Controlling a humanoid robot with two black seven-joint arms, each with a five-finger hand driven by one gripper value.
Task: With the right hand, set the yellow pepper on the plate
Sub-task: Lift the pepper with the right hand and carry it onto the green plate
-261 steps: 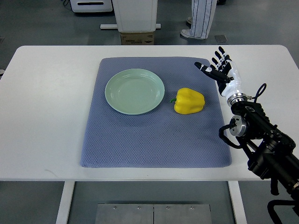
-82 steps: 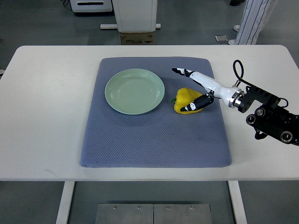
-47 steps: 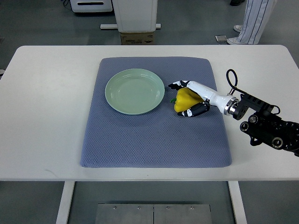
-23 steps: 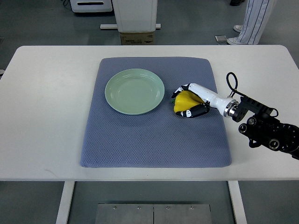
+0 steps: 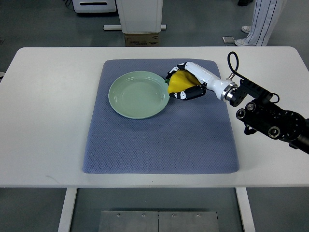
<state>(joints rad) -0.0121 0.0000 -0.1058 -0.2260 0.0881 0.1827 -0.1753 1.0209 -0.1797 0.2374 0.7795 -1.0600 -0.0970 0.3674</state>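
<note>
On the white desk [image 5: 53,121] lies a blue-grey mat [image 5: 154,145] with a fine woven, dimpled texture and rounded corners. A round, pale green plate [image 5: 126,96] with a smooth glossy face and a shallow raised rim sits on the mat's far left part. Just beside the plate's right rim is the yellow pepper [image 5: 179,82], smooth and lobed, a bit of green stem showing at its left side. The right robot hand [image 5: 187,83], white with black finger segments, is curled closely around the pepper: fingers [image 5: 189,94] wrap its near side and others show over its far side, so the pepper is gripped between them. Whether the pepper touches the mat or is lifted off it cannot be told. The black jointed arm [image 5: 270,123] runs off toward the right edge.
</note>
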